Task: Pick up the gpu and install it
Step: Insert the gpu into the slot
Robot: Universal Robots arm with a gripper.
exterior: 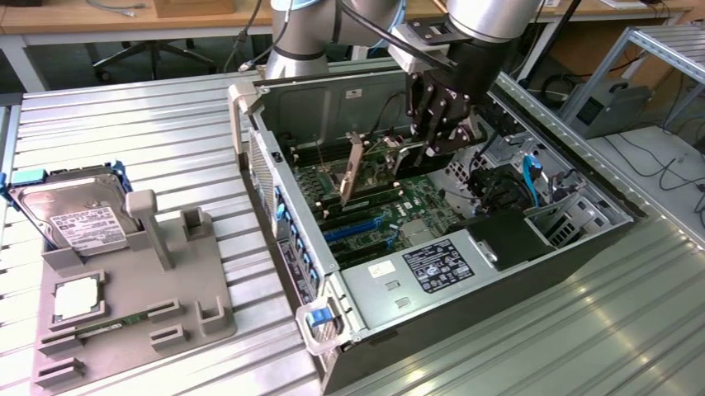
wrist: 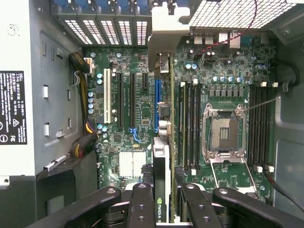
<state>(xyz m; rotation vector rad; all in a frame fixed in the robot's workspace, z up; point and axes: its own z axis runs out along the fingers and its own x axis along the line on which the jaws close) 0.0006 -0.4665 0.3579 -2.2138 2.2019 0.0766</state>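
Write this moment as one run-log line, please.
gripper: shut on thin dark gpu card with pale metal bracket | card: edge-down inside open grey computer case, over green motherboard | seated: cannot tell

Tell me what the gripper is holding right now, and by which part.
The gripper holds the gpu, pinched across its flat faces at the end away from its pale bracket.

The arm (exterior: pixel 484 21) is pointing its gripper (exterior: pixel 438 140) straight down, fingers (wrist: pixel 141 204) pinching the gpu (wrist: pixel 161 175) edgewise.
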